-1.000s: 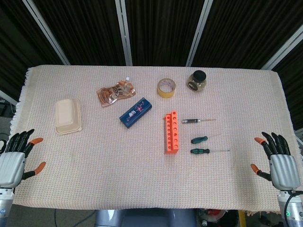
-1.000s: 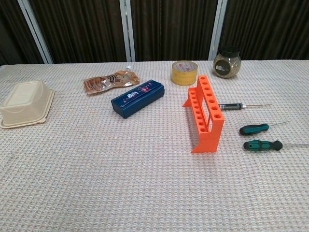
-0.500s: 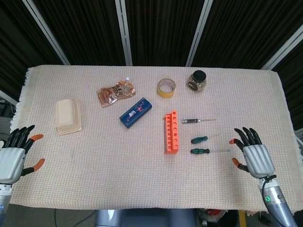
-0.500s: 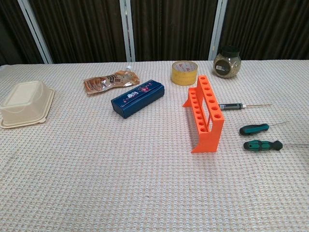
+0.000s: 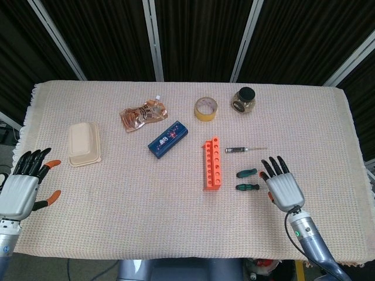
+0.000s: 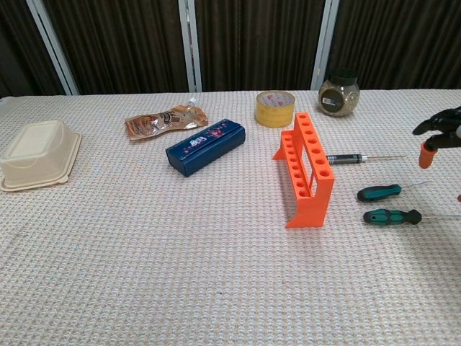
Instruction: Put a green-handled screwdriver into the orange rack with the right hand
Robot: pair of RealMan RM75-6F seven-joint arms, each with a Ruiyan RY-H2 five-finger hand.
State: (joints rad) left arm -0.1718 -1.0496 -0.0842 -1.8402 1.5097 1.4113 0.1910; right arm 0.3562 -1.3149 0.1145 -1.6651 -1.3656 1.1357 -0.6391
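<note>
Head view, from above: table w/ a beige woven cloth (image 5: 176,222). Right hand (image 5: 281,184) hovers palm-down above the cloth near the front right, fingers spread wide, holding nothing; its dark fingertips lie just right of two green-handled screwdrivers and hide their shafts. Nearer green-handled screwdriver (image 5: 247,187) lies flat, handle pointing toward the orange rack (image 5: 212,163); the second green-handled one (image 5: 246,172) lies just behind it, tilted slightly. Both sit on the cloth right of the rack, not in it. Rack stands upright at table centre, its long side running front to back, w/ a row of round holes on top. A thin black-handled screwdriver (image 5: 237,150) lies farther back, beside the rack's rear end. Left hand (image 5: 22,187) hangs at the front left edge, fingers apart, empty, orange tips on the thumb side. Behind it, a cream lidded food box (image 5: 84,143). Mid-table: a blue rectangular case (image 5: 167,139) set diagonally, a crinkled brown snack pouch (image 5: 143,113) behind it. Toward the back: a roll of yellow tape (image 5: 206,108) and a dark-lidded glass jar (image 5: 243,100), side by side but apart. Chest view: only the right hand's fingertips (image 6: 436,122) enter at the right edge, above the screwdrivers, not touching them.
</note>
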